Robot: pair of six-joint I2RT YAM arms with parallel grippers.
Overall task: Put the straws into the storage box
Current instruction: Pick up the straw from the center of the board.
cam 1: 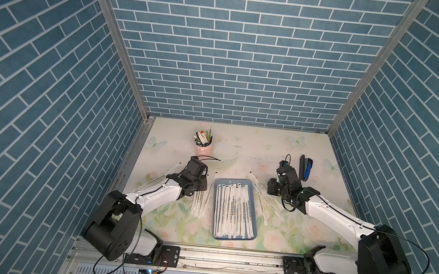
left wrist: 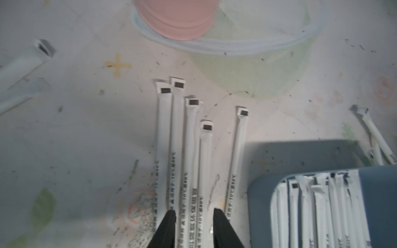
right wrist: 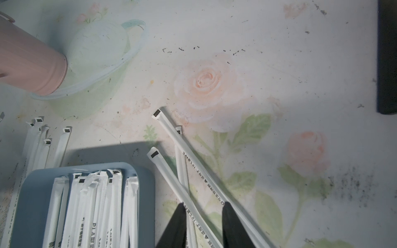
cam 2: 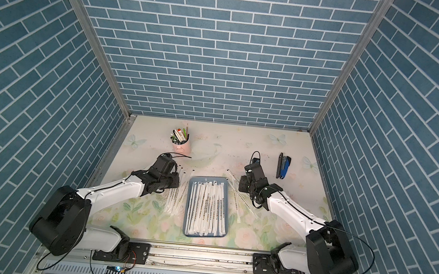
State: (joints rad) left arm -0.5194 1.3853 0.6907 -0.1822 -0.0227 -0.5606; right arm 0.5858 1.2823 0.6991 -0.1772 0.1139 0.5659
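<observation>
While the top views show the left of the floral table (cam 1: 252, 152), the left gripper (left wrist: 194, 213) sits low over a fan of loose straws (cam 1: 199, 204), its tips hidden there under the wrist. In the left wrist view the black fingers (left wrist: 170, 216) stand apart with about three straws between them; whether they are clamped or only straddling, I cannot tell.

- Upper left of the table: pink cup (cam 1: 203, 148), upright, holding pens (cam 1: 203, 139), too small to count.
- Centre: storage box (cam 1: 232, 182), blue, filled nearly side to side with straws lying lengthwise and overlapping. Their near ends are cut off in both wrist views.
- Right of the box: more straws on the table, crossed.
- Right gripper (right wrist: 205, 207): fingers apart, the gap wider than the one straw running through it. A second straw passes under one finger.
- Far right: blue-and-black stapler (cam 1: 307, 170). In the right wrist view a dark slab, cut off, shows at the frame's right edge.
</observation>
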